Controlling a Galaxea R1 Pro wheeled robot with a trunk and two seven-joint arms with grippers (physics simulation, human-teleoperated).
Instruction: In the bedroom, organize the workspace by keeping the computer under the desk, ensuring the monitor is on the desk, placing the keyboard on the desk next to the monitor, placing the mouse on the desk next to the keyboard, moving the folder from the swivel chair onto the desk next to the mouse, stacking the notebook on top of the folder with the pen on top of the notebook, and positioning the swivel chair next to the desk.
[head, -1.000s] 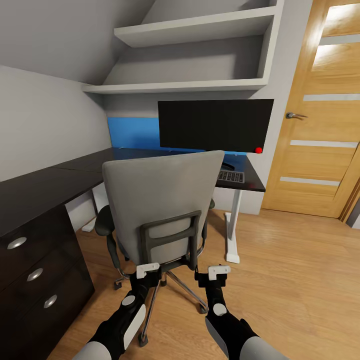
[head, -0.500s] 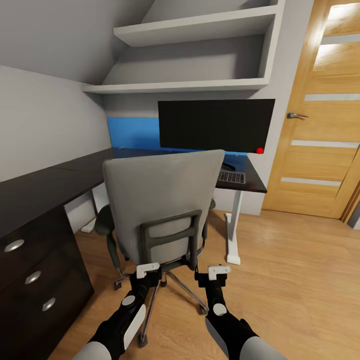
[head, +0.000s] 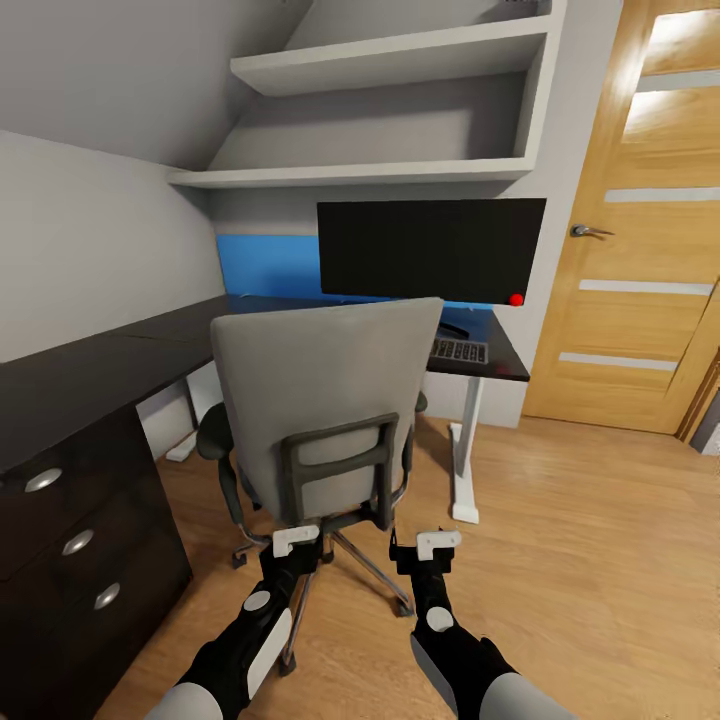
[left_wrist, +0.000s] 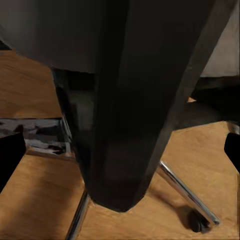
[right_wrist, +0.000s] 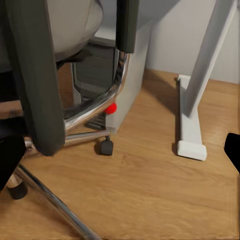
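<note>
While both arms reach out low in front of the robot, the left gripper (head: 296, 541) and the right gripper (head: 438, 543) sit just behind the swivel chair (head: 325, 400). I cannot tell if either one is open or shut, because only small dark bits of the fingertips show at the sides of the wrist views. Neither one holds anything that I can see.

Close on the left is the near end of the desk (head: 70, 385), with three black drawers (head: 85, 545) that have round silver knobs. All are shut, so what is inside cannot be seen.

Past the chair base, the computer (right_wrist: 122, 75) stands on the floor under the desk, with its red light showing, beside the white desk leg (right_wrist: 192, 110).

At the far edge of the desk top stands the monitor (head: 432, 249). The keyboard (head: 459, 351) lies near the right end, partly hidden by the chair back.

Compared with a moment ago, the whole view has shifted a little. The chair seat is hidden, so the folder cannot be seen.
</note>
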